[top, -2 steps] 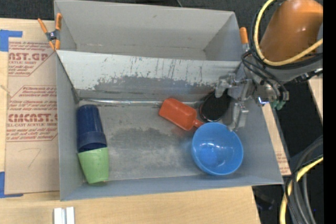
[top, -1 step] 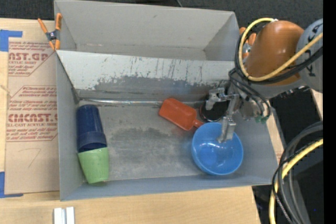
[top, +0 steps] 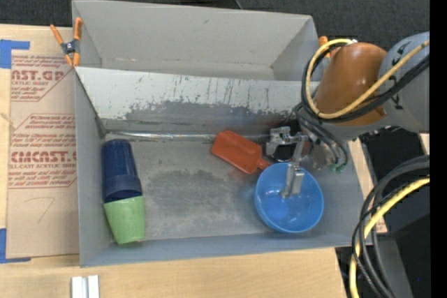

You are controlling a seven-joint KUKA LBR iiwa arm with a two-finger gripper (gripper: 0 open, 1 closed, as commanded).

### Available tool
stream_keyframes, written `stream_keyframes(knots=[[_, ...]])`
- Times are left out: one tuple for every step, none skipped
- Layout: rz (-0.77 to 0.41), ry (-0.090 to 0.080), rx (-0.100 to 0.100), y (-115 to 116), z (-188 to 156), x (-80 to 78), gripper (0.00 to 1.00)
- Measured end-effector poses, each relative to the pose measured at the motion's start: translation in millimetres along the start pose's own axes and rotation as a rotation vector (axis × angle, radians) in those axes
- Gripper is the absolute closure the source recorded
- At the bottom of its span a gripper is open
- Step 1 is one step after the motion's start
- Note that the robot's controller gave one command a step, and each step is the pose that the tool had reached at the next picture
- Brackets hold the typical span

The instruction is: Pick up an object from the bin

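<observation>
I am reaching into the grey metal bin from its right side, and my gripper hangs low over the near right corner. Right under it is a round blue bowl, open side up on the bin floor. My tip points down into the bowl's hollow, a little toward its far rim. Whether my gripper is spread or pressed together I cannot tell from this angle (the metal shows as one narrow grey strip against the blue), and I cannot tell whether it touches the bowl's inside.

Just beside the bowl, on its far left edge, lies a flat orange piece shaped like a small scoop, tilted across the floor. Its near end is touching or almost touching the bowl's rim.

Well apart from me, along the left wall, a dark blue cup lies on its side. Its near end meets a light green cup, also on its side; whether one is pushed into the other I cannot tell. The middle of the bin floor is bare scuffed metal.

Behind my wrist sit my orange cover and looping yellow cables.
</observation>
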State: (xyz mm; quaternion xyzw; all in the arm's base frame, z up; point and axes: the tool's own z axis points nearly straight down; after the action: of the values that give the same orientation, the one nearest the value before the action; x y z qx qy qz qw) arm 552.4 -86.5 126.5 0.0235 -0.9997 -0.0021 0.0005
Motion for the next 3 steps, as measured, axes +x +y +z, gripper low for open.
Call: stream_keyframes(knots=[[-0.023,-0.003,0.001,-5,-5,-4.5,0.0],[-0.204,-0.007,0.001,4,48,-11.9,0.0],[-0.224,-0.008,0.0,3,59,-10.6,0.0]])
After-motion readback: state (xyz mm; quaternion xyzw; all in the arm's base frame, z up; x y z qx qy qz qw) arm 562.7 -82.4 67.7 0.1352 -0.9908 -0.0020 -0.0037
